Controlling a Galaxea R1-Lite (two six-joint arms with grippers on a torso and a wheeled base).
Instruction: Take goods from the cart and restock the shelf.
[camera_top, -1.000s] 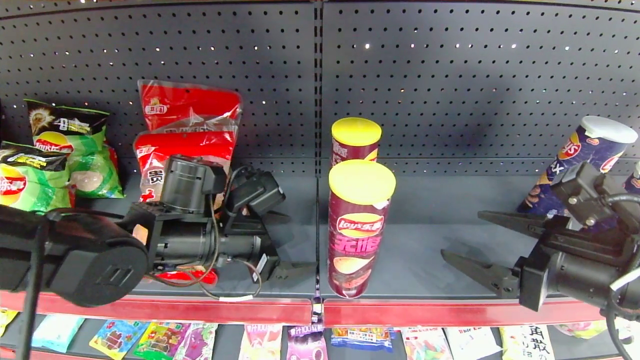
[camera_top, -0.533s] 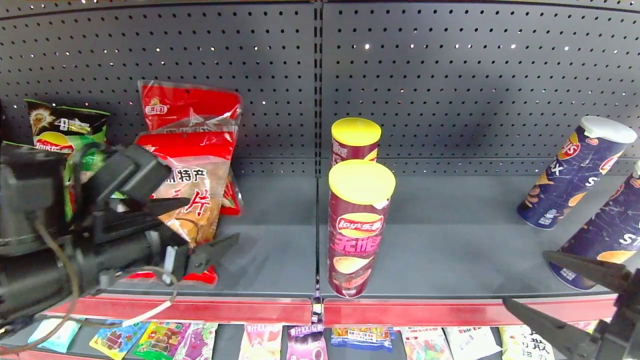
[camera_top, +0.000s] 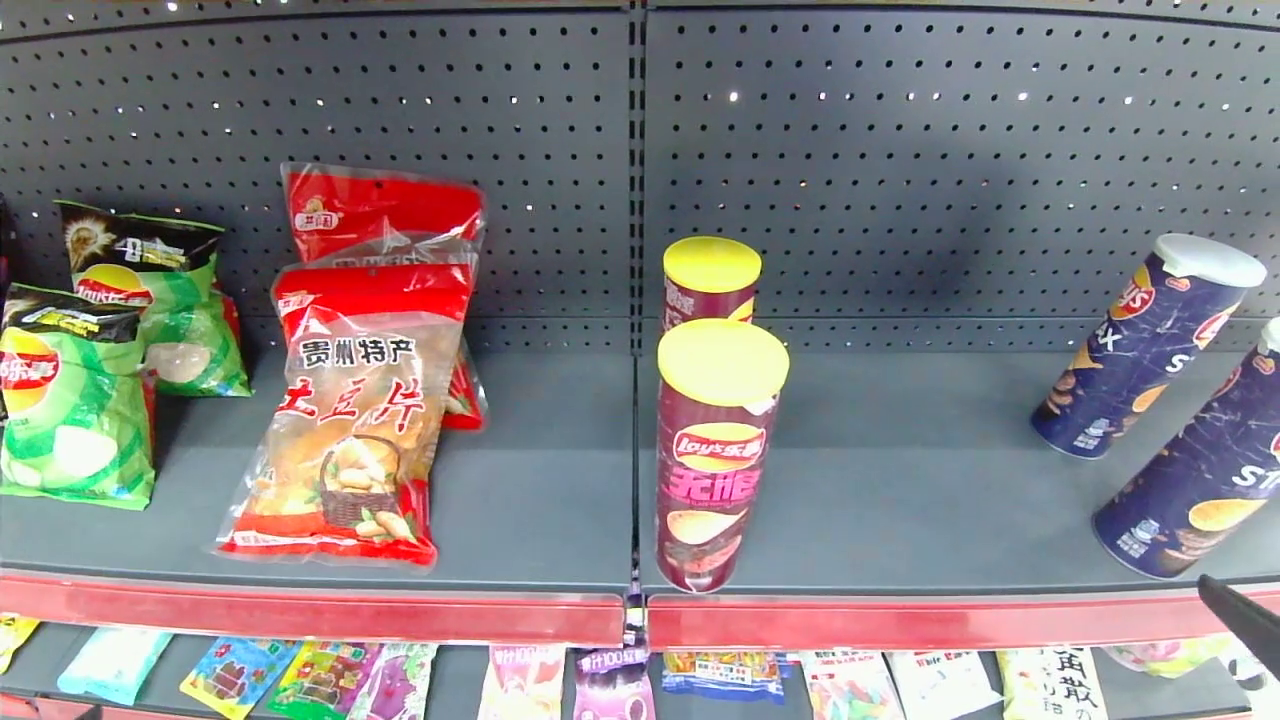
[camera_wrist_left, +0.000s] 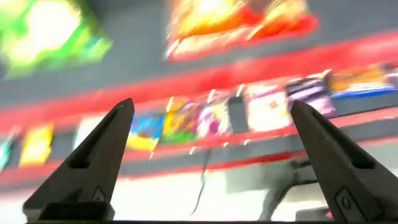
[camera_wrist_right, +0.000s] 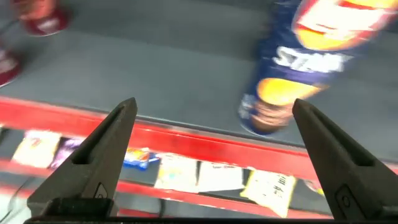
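Observation:
The grey shelf holds a red bag of potato slices leaning at the front, with a second red bag behind it. Two maroon canisters with yellow lids stand in a row at the middle. Two blue canisters lean at the right. My left gripper is open and holds nothing, out in front of the shelf's red edge. My right gripper is open too, below and in front of the nearer blue canister. One of its fingertips pokes in at the lower right.
Green chip bags stand at the shelf's left end. A lower shelf with several small colourful packets runs beneath the red front edge. Bare shelf floor lies between the canisters and on both sides of the maroon ones.
Both arms have pulled back from the shelf: the left one went off to the left and slightly up, the right one to the right. The red bag now stands uncovered.

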